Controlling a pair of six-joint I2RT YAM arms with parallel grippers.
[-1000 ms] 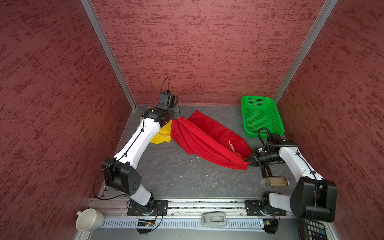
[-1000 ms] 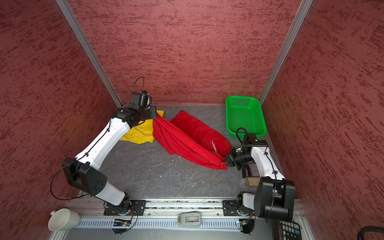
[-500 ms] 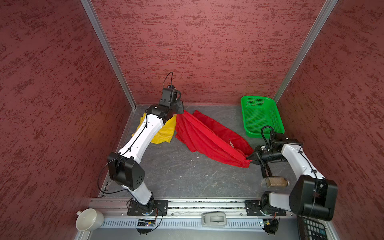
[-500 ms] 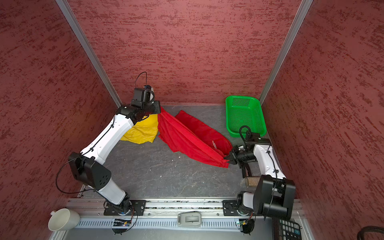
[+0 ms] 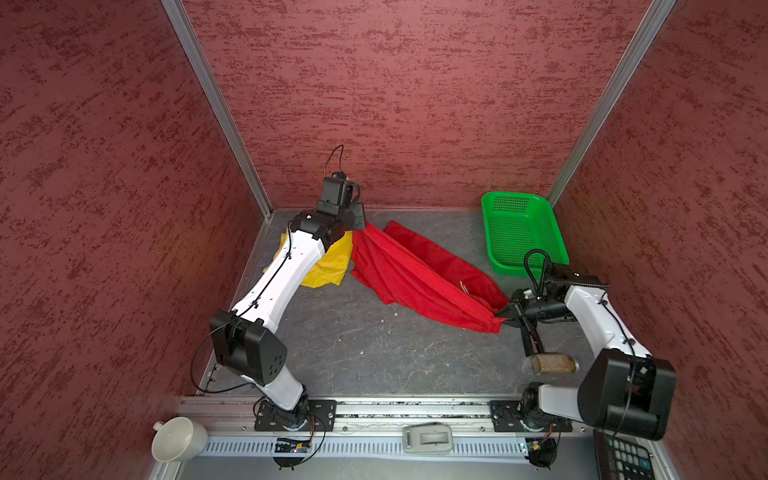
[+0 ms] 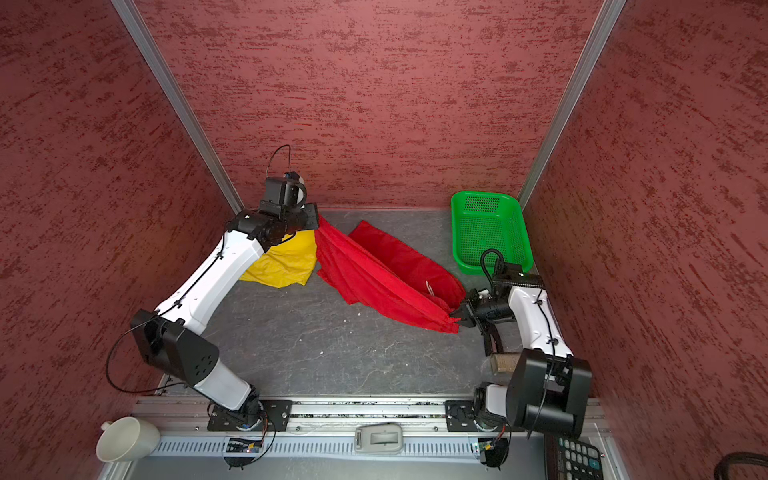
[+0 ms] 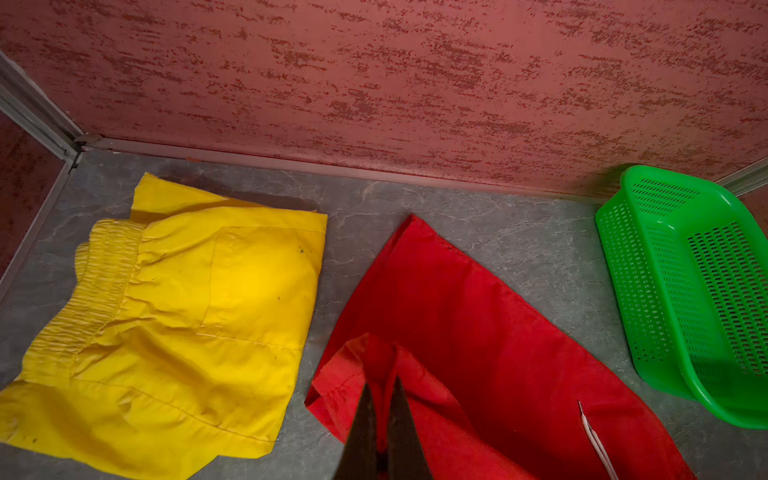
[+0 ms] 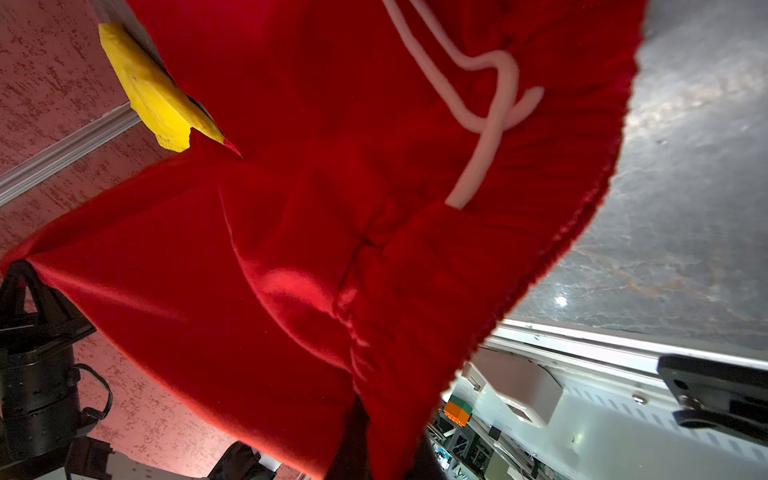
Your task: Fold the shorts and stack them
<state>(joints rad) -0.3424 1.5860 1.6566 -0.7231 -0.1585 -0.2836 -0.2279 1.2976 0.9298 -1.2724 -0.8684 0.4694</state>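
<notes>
Stretching the red shorts (image 5: 415, 282): the garment spans diagonally from far left to near right. One end is in each gripper, and the middle sags onto the table (image 5: 374, 353).
Left gripper (image 7: 382, 384): fingers pressed together on a bunched hem corner, held raised at the far left.
Right gripper (image 5: 500, 318): tips pinched on the gathered waistband end, low at the near right; the white drawstring (image 8: 490, 124) hangs loose just beside the grip.
Yellow shorts (image 7: 178, 316): lying flat at the far left, just beside the red pair and partly under the left arm in both top views. They appear already folded.
Green basket (image 7: 623, 291): far right, apart from both garments.
Step in hand (judged): opening out the red pair before its fold.
Next move (judged): lower the cloth flat without twisting it, bring one half over the other, then set it on the yellow pair.
</notes>
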